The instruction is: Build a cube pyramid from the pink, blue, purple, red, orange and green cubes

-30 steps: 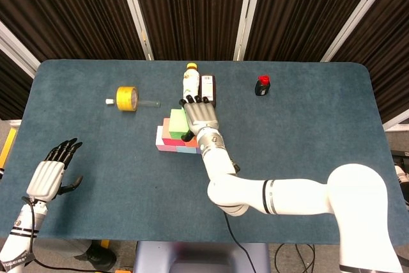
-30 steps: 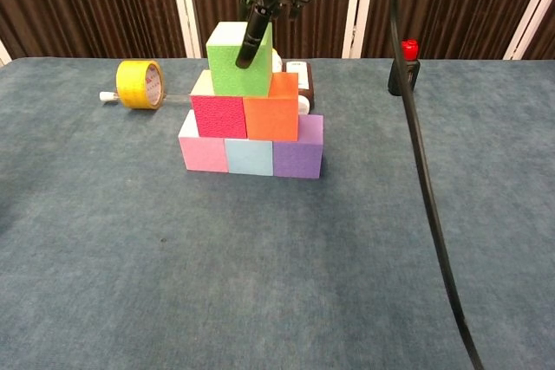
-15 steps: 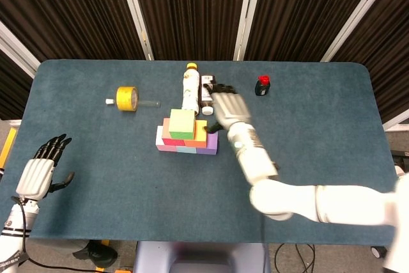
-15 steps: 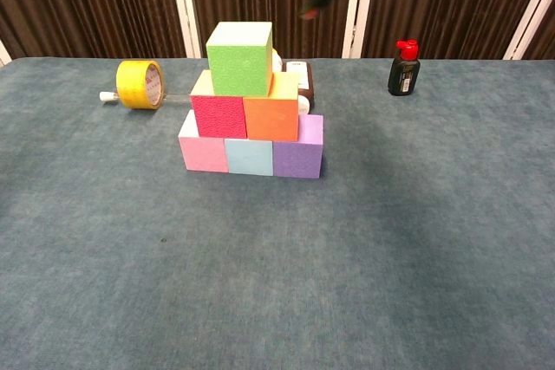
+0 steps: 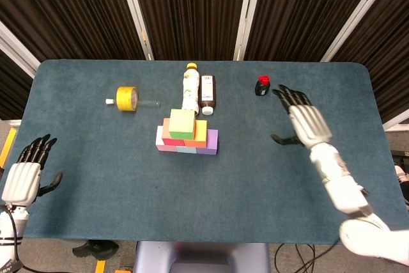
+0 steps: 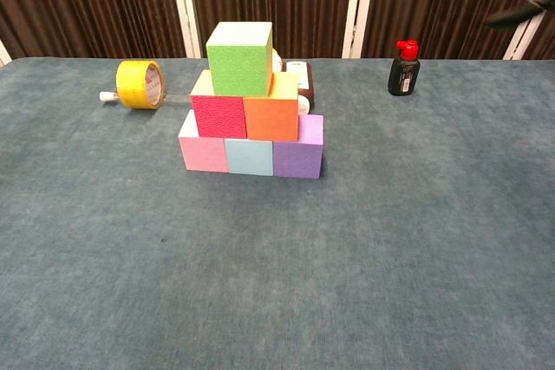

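Left hand (image 5: 22,180) at near-left table edge, fingers spread, holding nothing

Right hand (image 5: 307,123) over right of blue cloth table (image 6: 390,257), fingers apart, empty, well clear of stack

Pyramid stands centre: pink foam cube (image 6: 203,150), light blue foam cube (image 6: 249,157), purple foam cube (image 6: 298,154) touching in row; red foam cube (image 6: 218,113) and orange foam cube (image 6: 271,115) above; green foam cube (image 6: 239,59) on top, sitting slightly left of centre

Task looks complete; best keep both hands away, any retreat wide of stack

Beyond: yellow tape roll (image 6: 140,83), white bottle (image 5: 190,87)
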